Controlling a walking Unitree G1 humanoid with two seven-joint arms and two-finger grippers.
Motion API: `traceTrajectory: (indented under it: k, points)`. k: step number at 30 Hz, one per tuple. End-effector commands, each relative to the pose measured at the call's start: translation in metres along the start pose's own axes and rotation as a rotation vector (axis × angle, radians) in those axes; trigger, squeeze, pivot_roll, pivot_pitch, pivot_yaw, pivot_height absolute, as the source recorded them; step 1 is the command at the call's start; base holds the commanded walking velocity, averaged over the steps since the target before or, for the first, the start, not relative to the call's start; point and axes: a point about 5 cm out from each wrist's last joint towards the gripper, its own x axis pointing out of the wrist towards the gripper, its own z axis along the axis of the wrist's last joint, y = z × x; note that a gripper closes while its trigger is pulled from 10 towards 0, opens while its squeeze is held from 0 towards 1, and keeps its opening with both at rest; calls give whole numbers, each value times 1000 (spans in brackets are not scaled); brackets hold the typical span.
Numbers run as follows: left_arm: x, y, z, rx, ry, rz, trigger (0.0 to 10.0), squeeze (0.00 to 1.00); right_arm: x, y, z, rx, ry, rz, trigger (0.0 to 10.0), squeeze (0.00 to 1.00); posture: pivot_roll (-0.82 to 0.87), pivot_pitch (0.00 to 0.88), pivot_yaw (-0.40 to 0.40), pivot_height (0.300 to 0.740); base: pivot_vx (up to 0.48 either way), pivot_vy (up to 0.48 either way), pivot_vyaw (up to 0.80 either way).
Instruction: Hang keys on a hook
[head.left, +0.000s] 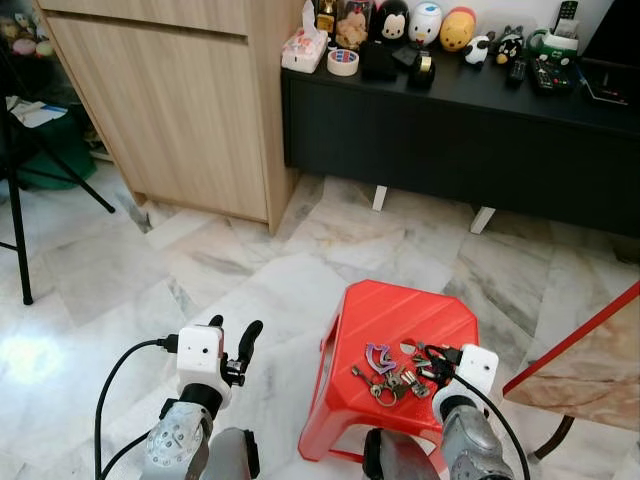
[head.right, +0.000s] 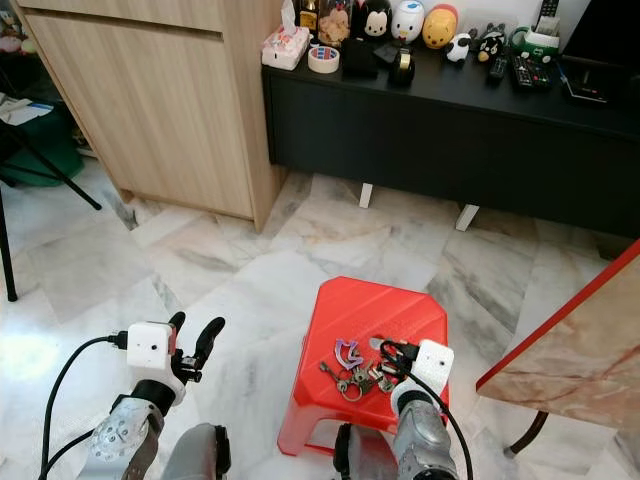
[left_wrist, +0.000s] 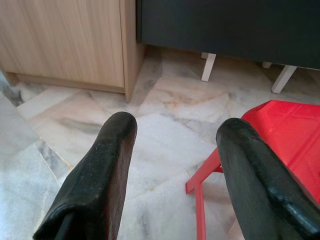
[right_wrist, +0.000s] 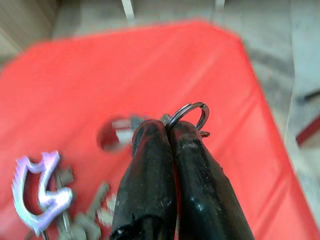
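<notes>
The keys (head.left: 392, 378) lay in a bunch on the red stool (head.left: 400, 310), with a purple clip (right_wrist: 37, 185) at one end. The right gripper (right_wrist: 167, 127) was down on the stool, its two black fingers pressed together on a key ring (right_wrist: 192, 112). The left gripper (head.left: 232, 338) hung over the marble floor (head.left: 250, 270) beside the stool, fingers spread apart.

My right end effector (right_wrist: 169, 131) covers part of the key ring (right_wrist: 192, 114) it pinches. The keys (right_wrist: 75, 220) are blurred and cut off by the edge, but I can make out the shelf figurines (head.left: 425, 22).
</notes>
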Motion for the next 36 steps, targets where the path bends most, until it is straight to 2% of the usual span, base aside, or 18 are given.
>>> traceTrajectory:
  k: [1,8,9,10,11,17,22,28,36]
  points:
    - [-1,-2,-5,20,17,-6,10000,0,-1,0,7,-20,-67,6,0,0,47,120,-101,629,0,0,0]
    - [2,-2,-6,16,16,-2,10000,0,-11,7,23,-127,-235,98,0,0,36,104,-104,629,0,0,0]
    - [2,-2,-6,16,16,-2,10000,0,-13,7,25,-135,-255,104,2118,0,33,102,-103,629,0,0,0]
    - [3,-2,-6,15,15,-2,10000,0,-16,7,26,-144,-272,111,4980,0,30,99,-103,629,0,0,0]
    - [4,-2,-6,14,13,-3,10000,0,-21,8,29,-162,-301,125,10000,0,28,95,-103,629,0,0,0]
    - [8,-4,-6,9,8,-5,10000,0,-30,4,39,-217,-362,135,10000,0,19,76,-98,629,0,0,0]
    - [11,-4,-6,6,5,-7,10000,0,-35,6,48,-200,-413,145,10000,0,17,68,-96,629,0,0,0]
    - [13,-4,-5,4,-7,-8,10000,0,-33,14,52,-205,-401,160,10000,0,24,55,-96,664,0,0,0]
    - [12,-4,-5,2,-14,-5,10000,0,-33,17,50,-200,-380,164,10000,0,28,50,-96,709,0,0,0]
